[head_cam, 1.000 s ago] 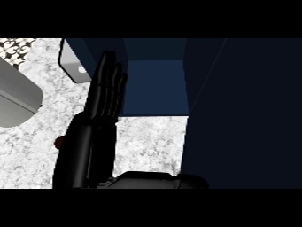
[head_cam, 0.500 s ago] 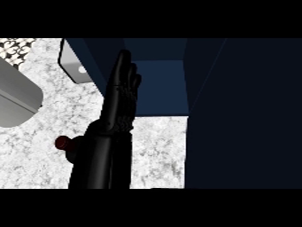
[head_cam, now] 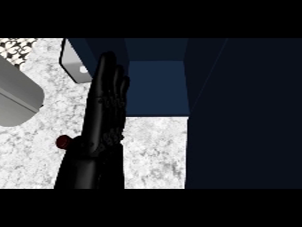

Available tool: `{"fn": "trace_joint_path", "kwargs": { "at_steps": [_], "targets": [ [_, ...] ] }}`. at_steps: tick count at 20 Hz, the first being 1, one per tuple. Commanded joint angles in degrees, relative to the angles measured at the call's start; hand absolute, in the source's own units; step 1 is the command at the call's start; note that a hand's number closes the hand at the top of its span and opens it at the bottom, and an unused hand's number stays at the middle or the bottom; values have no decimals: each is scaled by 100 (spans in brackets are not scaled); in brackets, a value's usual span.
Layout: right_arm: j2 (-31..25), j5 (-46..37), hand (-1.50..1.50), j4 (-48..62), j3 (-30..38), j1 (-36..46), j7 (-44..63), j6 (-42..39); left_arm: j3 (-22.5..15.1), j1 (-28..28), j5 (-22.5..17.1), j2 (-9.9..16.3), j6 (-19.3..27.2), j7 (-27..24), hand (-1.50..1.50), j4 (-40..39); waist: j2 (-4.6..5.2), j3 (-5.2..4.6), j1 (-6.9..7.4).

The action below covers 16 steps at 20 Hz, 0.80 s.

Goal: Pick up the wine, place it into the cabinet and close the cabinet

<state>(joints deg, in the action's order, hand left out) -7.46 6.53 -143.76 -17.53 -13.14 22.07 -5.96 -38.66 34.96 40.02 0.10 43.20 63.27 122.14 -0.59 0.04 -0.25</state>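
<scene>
Picking up the wine looks the step in hand: one hand [head_cam: 107, 104], fingers straight and pressed together, lies beside the cabinet's [head_cam: 154, 88] open front, the wine's red top beside the wrist, so next grasp the bottle.

My hand [head_cam: 107, 104] is matte black throughout, long and narrow, with slim segmented fingers [head_cam: 105, 71] showing ribbed, faintly glossy links along their length. The wrist widens into a dark, smooth, rounded housing. The wine bottle's small red round top [head_cam: 62, 141] shows at the wrist's side. The separate grey object at the left is a smooth, pale cylinder with a rounded end.
</scene>
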Motion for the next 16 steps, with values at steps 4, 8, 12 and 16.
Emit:
{"fn": "trace_joint_path", "kwargs": {
  "at_steps": [4, 8, 12, 16],
  "targets": [
    [-19, 61, -150, -1094, -69, -19, 669, 268, 151, -69, 464, -10, -70, 826, -150, 264, 18, -4, 12],
    [-207, 285, -150, -1447, -19, -289, 789, 159, 520, -185, 398, -10, -435, 874, -150, 361, 7, -1, -45],
    [-246, 268, -150, -1570, 125, 25, 1026, 303, 624, -609, 520, 105, -784, 829, -150, 856, -4, -8, 19],
    [-118, 67, -150, -1184, -229, -284, 513, 204, 1041, -676, 402, 268, -1123, 790, -150, 1068, 16, -3, -4]
  ]
}}
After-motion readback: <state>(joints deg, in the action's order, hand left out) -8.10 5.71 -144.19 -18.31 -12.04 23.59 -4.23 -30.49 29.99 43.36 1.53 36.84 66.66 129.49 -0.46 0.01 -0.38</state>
